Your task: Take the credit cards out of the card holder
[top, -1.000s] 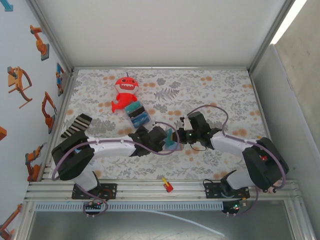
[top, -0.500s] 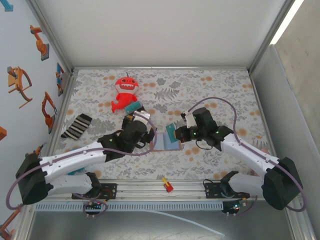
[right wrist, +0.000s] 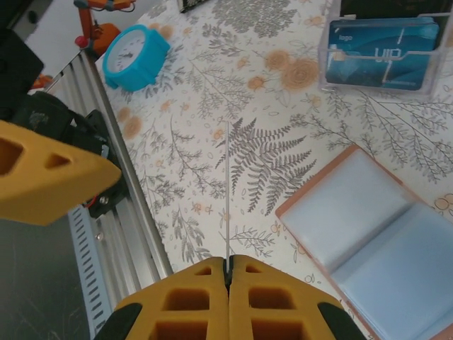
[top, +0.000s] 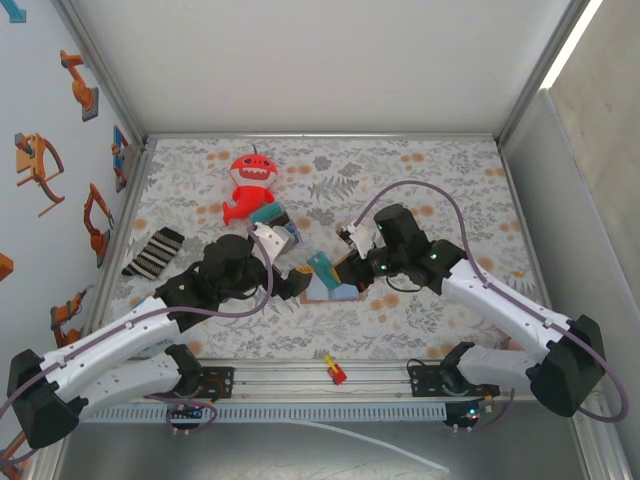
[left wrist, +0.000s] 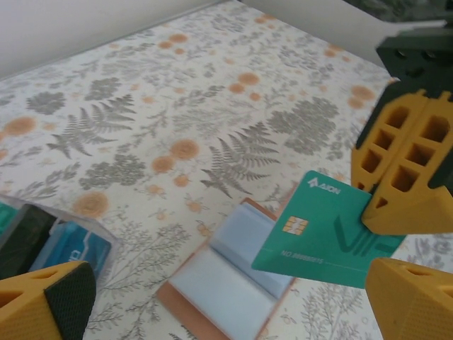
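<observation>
With the card holder (left wrist: 223, 287) lying open on the counter (left wrist: 141, 106), the right fingers (left wrist: 400, 170) pinch a teal card (left wrist: 318, 237) by its edge above it, the left fingers (left wrist: 49, 301) spread wide nearby; extraction looks underway, and next the card needs setting aside.

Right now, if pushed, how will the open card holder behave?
The card holder lies open and flat, so it probably slides rather than tips. It looks thin, with a centre fold: likely light, floppy there.
</observation>
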Controlling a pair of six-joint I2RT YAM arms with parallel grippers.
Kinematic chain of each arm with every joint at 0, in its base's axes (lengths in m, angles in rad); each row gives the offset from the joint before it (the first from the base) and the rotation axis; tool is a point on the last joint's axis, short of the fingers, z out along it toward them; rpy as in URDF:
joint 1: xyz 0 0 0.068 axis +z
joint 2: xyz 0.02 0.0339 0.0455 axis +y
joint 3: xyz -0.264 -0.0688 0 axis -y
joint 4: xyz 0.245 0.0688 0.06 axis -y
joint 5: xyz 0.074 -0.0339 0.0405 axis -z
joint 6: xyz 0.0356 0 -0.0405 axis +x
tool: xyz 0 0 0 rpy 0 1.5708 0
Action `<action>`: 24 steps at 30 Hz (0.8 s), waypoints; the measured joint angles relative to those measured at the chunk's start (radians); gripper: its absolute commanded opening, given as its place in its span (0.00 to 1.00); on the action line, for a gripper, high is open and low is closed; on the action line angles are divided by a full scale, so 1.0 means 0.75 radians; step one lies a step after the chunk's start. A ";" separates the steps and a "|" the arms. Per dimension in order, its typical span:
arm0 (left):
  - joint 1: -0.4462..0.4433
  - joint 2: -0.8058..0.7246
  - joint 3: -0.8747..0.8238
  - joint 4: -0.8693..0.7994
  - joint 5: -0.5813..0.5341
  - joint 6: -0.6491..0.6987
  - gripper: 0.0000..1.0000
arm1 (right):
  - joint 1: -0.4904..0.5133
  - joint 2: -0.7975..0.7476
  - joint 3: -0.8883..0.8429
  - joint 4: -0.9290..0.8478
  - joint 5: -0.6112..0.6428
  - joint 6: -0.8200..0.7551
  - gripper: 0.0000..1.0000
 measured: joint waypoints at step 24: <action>0.105 0.288 0.163 -0.191 0.816 0.291 0.00 | -0.001 0.102 0.163 -0.310 -0.214 -0.366 0.00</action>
